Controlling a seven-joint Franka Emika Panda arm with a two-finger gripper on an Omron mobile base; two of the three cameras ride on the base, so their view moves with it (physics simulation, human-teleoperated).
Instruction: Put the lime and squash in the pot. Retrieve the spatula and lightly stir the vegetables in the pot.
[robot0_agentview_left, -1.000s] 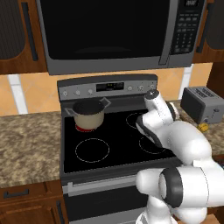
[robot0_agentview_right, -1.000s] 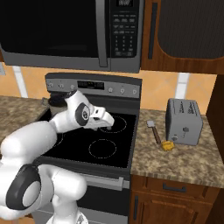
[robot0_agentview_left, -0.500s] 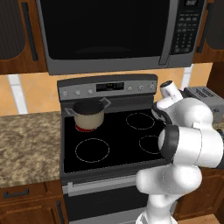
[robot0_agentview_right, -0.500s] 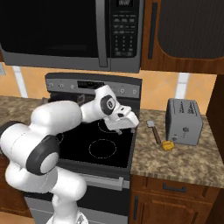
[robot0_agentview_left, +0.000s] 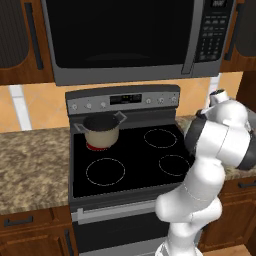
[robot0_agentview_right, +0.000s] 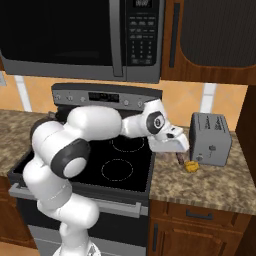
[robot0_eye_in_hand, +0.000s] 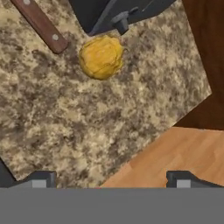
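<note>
1. Swinging right off the stovetop (robot0_agentview_left: 130, 155), the arm now reaches over the stone counter (robot0_agentview_right: 210, 182) toward the toaster (robot0_agentview_right: 210, 138); a second ago the hand was above the burners.
2. Gripper (robot0_eye_in_hand: 111, 177) hangs over the counter with its tips set wide apart and nothing between them.
3. Squash (robot0_eye_in_hand: 102, 57) lies on the counter just in front of the toaster, the spatula (robot0_eye_in_hand: 40, 25) close beside it.
4. Hand points down at the squash, so this looks like the approach for a pick.
5. Pot (robot0_agentview_left: 101, 131) waits on the back-left burner, well apart from the hand.
6. I cannot tell whether the lime is inside it.
7. Squash, spatula and toaster have not shifted since earlier.
</note>
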